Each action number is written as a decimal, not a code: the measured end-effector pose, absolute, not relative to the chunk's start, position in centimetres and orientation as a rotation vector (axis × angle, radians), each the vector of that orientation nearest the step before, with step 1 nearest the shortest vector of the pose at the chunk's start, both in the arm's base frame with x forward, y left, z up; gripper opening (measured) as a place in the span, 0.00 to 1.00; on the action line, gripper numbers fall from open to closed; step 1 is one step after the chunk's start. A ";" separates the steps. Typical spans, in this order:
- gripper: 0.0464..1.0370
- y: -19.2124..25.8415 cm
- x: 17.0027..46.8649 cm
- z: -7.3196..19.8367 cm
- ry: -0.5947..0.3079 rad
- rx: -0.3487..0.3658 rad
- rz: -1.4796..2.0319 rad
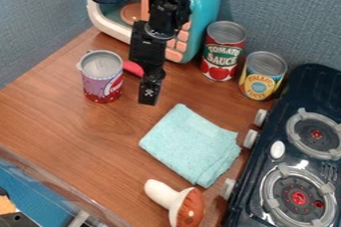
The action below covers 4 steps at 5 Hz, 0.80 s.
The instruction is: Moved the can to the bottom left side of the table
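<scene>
One toy mushroom (160, 194) lies closest to the camera, on the counter (60, 121), near the folded blue cloth (190, 144). You have the black stove (274, 164) along the right, and the tomato can (223, 52) and yellow can (262, 76) stand by the back wall. Behind your tool (148, 99) is the toy oven (205, 9). A little red thing (133, 68) sits between the tool and the purple and red can (102, 79), which stands upright, just left of your tool. You can't tell if your tool is apart or together.
</scene>
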State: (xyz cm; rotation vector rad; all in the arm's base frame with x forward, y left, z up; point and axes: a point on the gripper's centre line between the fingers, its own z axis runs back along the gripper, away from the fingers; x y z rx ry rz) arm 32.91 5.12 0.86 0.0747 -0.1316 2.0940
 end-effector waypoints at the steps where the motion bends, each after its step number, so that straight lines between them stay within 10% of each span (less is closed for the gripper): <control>1: 0.96 6.4 33.5 -0.3 -0.098 0.077 2.188; 4: 0.96 11.4 33.0 0.3 -0.159 0.109 2.383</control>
